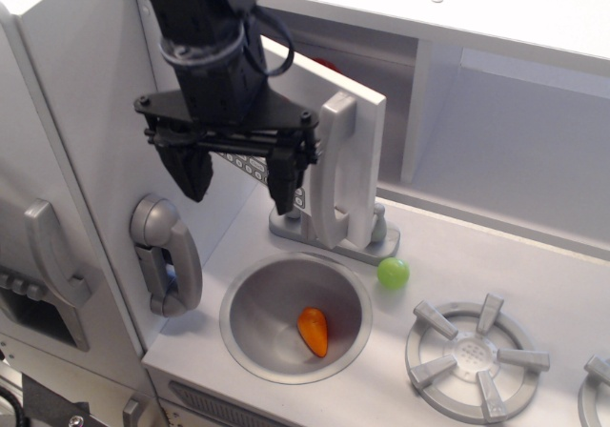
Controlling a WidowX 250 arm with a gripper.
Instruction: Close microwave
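The microwave door (366, 151) is light grey and stands swung out from the upper cabinet, its tall vertical bar handle (334, 172) facing me. Its row of small buttons (250, 168) shows partly behind my gripper. My black gripper (239, 183) hangs in front of the door's face, left of the handle. Its fingers (285, 187) are spread open and hold nothing. The arm hides the door's dark window. A bit of red (325, 65) shows inside the microwave, behind the door's top edge.
A round sink (255, 305) holds an orange toy (313, 330). A green ball (393, 273) lies by the faucet base (334, 243). A burner (476, 355) is at the right, a doorless white cubby (515, 151) behind it. A grey toy phone (168, 254) hangs on the left wall.
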